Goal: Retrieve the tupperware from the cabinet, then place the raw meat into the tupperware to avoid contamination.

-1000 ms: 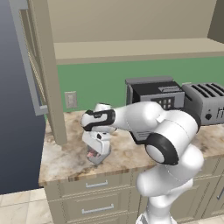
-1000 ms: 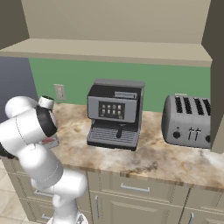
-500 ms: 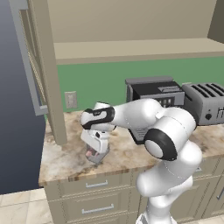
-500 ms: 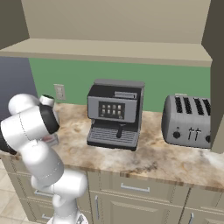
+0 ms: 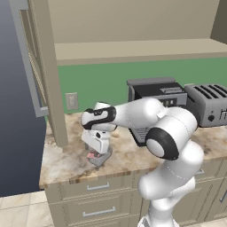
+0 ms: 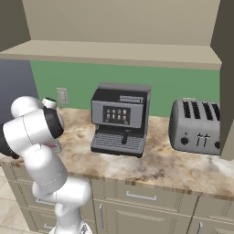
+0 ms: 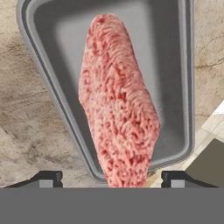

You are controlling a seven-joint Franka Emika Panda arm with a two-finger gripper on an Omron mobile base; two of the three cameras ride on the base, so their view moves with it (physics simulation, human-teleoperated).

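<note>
Raw meat (image 7: 119,100): lies lengthwise in the tupperware, one end overhanging its near rim.
Tupperware (image 7: 175,87): on the marbled tabletop (image 7: 26,113) near its front edge.
My end effector (image 7: 111,179): directly above the meat, fingers spread wide, clear of it.
Cabinet (image 5: 133,48): above, door open.

So the raw meat (image 7: 118,100) is a pinkish-red, crumbly-textured elongated slab lying lengthwise in the tupperware (image 7: 52,87), with one end poking over the near rim. The tupperware's a shallow grey rectangular tub with rounded corners, sitting on the marbled countertop near its front edge. The cabinet (image 5: 48,66) above hangs open, beige, with a plain shelf.
</note>
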